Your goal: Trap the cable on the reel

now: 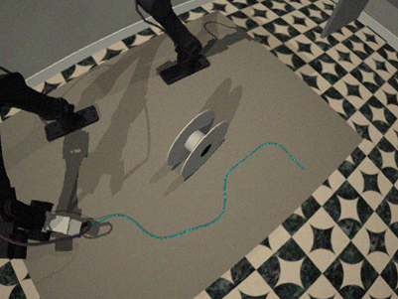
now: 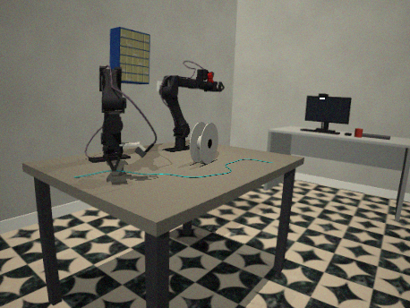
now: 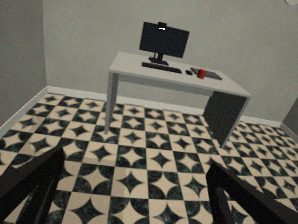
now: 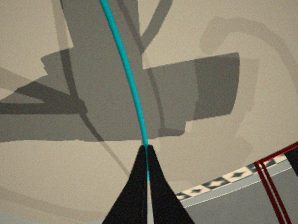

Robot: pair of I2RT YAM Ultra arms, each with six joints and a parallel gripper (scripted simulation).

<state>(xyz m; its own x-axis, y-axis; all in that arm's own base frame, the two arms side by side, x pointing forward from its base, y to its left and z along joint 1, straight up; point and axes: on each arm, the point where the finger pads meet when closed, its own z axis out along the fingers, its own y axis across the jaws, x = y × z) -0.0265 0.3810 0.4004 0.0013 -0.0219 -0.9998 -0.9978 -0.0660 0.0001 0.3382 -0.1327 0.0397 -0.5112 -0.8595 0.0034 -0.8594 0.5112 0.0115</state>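
A white reel [image 1: 197, 144] [image 2: 204, 142] stands on its rims near the middle of the table [image 1: 285, 102] [image 2: 179, 197]. A teal cable [image 1: 226, 190] [image 2: 192, 175] [image 4: 123, 50] lies in curves in front of it, apart from it. My right gripper [image 1: 93, 226] [image 2: 117, 169] [image 4: 146, 150] is down at the table, shut on the cable near one end; in the right wrist view the cable runs straight into the closed fingertips. My left gripper [image 2: 219, 86] [image 3: 140, 162] is open and empty, held high behind the reel, facing the room.
The left arm's base [image 1: 184, 68] stands behind the reel; the right arm's base [image 1: 70, 121] is at the table's side. A desk with a monitor [image 2: 328, 109] [image 3: 162, 39] stands away across the checkered floor. The table edges are close to the cable's ends.
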